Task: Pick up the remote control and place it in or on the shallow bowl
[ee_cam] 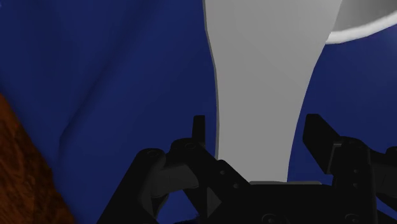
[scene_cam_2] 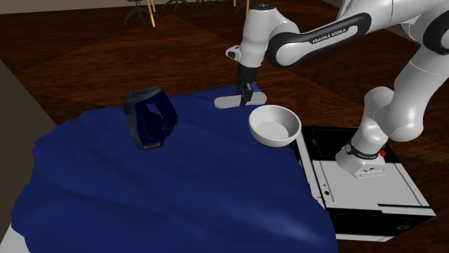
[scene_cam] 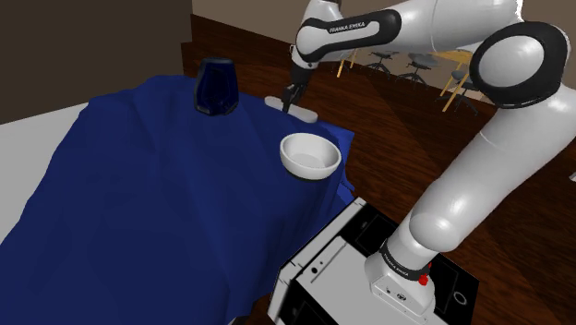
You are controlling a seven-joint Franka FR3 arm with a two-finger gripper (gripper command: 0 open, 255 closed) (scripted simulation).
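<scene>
Straddling the pale grey remote control [ee_cam: 264, 76], your claw [ee_cam: 257, 127] stands open with a finger on either side of the remote's narrow middle and grips nothing. One finger sits nearer the remote than the other, so centre first, then close squarely so both pads meet it together. Lift straight up before swinging.

The remote lies on the blue cloth [scene_cam: 166, 185] at the table's far corner, close to the drop to the floor, so a sideways nudge could push it off. The white bowl [scene_cam: 305, 169] sits near, with open cloth between. The dark blue object [scene_cam: 215, 86] stands well apart.
</scene>
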